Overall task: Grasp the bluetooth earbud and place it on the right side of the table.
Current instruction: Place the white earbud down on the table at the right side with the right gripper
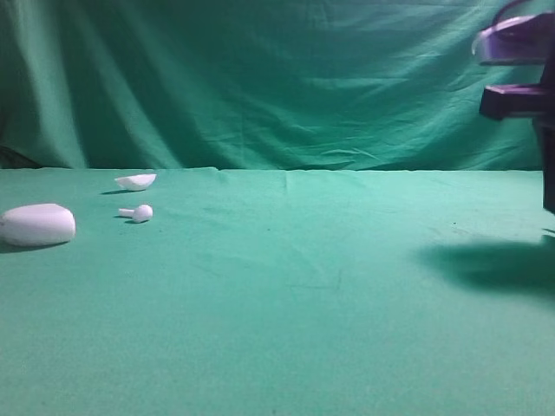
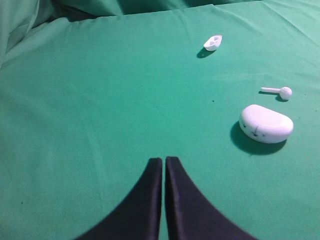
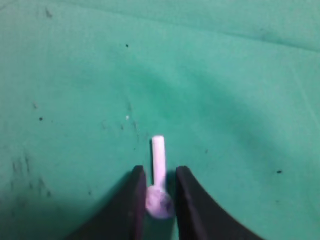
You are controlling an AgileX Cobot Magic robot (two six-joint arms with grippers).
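Green table (image 3: 240, 75), bluetooth earbud (image 3: 159, 197) between fingers (image 3: 132, 205)

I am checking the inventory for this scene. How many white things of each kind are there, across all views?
bluetooth earbud: 2 (the second shows in the right wrist view)
oval case: 1
shell-shaped piece: 1
Total: 4

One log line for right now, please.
right tool: tiny white plastic earbud between jaws, grip unclear | left tool: shut, empty | second white earbud, white oval case: at left of green cloth table
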